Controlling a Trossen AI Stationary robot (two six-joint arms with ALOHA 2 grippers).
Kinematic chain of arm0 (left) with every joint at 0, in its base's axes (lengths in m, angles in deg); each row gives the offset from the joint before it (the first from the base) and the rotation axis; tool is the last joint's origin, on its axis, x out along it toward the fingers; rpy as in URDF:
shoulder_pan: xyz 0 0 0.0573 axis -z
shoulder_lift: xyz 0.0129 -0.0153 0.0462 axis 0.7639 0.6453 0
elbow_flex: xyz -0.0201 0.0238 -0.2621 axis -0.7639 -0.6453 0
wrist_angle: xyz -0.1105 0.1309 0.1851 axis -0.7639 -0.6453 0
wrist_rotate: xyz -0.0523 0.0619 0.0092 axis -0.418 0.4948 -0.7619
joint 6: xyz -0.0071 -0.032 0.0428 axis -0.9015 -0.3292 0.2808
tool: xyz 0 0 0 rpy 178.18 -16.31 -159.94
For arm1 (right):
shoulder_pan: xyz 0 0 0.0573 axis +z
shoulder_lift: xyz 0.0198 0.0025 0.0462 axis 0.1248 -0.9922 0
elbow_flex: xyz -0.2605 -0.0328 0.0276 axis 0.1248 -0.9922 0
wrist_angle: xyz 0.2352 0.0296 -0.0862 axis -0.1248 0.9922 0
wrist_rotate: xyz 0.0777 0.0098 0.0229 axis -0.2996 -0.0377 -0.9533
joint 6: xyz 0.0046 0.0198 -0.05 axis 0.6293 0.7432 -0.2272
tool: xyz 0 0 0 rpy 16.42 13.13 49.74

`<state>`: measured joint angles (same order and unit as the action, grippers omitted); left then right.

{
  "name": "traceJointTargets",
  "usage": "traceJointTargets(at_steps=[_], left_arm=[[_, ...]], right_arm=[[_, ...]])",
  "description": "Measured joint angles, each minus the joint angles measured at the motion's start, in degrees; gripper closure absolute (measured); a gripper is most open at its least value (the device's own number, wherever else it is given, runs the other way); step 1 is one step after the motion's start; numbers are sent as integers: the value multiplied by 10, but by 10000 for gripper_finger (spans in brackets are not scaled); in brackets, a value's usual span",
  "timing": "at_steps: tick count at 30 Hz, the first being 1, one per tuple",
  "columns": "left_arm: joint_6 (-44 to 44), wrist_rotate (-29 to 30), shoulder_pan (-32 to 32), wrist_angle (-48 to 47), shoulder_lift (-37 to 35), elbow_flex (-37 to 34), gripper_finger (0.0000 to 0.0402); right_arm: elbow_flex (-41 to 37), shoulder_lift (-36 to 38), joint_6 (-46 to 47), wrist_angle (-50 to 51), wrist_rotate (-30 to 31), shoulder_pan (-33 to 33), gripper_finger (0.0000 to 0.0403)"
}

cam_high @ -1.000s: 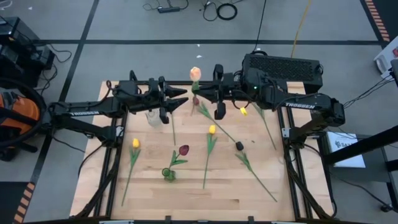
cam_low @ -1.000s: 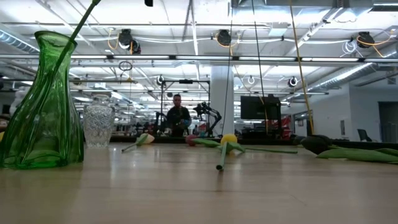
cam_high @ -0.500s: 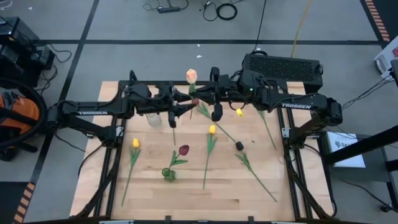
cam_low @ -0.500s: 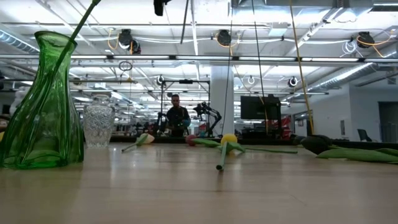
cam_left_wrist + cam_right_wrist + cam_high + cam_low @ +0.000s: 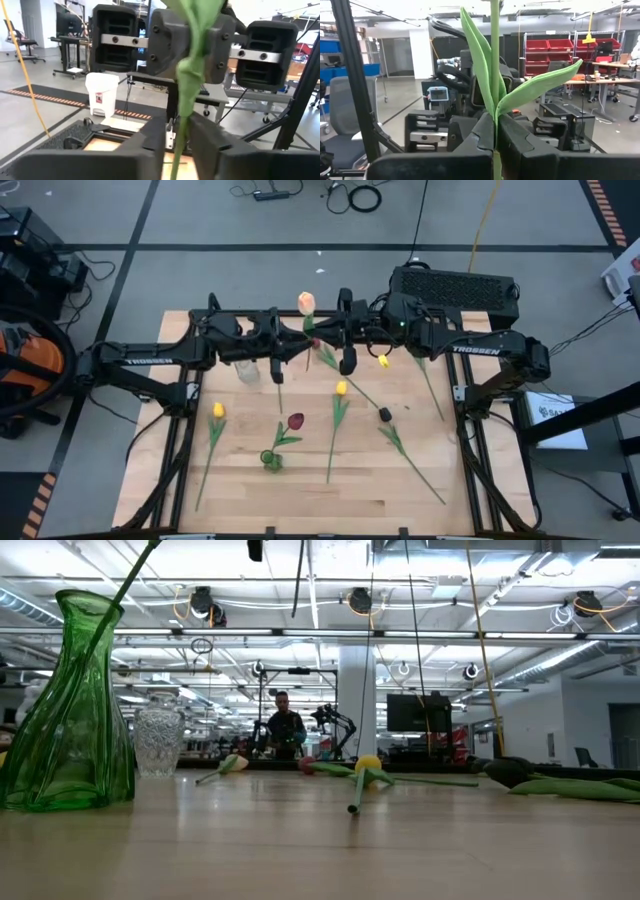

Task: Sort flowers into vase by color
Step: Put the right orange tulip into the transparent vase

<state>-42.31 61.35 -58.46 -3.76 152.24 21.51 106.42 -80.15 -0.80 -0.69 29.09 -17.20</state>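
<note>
High view: R pincer grips peach tulip [image 5: 306,303] stem, L closing around it.

There are three yellow flowers on the desk: one to the left [image 5: 218,410], one in the middle [image 5: 340,388] and one farther right [image 5: 383,361]. One cream-peach flower [image 5: 306,302] is at the far side. One dark red head is clear, above the green vase, and a black one [image 5: 385,414] right of it; a third near the far middle is uncertain. There are two vases, one green vase [image 5: 271,460] and one clear vase [image 5: 247,370]. Two grippers show, the left gripper [image 5: 293,346] and the right gripper [image 5: 323,337].
</note>
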Motion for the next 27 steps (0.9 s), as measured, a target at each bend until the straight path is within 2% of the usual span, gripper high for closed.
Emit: traceJointTargets(at_steps=[2,4,12,15,23,27], left_arm=[[0,0,0,1,0,0,371],[-1,0,0,0,0,0,389],[-4,0,0,-1,0,0,388],[-5,1,0,-1,0,0,388],[0,25,-1,9,-1,0,388],[55,54,-1,8,-16,1,388]], right_arm=[[0,0,0,1,1,0,403],[0,0,0,6,3,0,403],[0,0,15,16,3,0,403],[0,1,43,23,27,0,396],[0,4,60,52,28,-5,310],[-1,14,55,93,28,-12,269]])
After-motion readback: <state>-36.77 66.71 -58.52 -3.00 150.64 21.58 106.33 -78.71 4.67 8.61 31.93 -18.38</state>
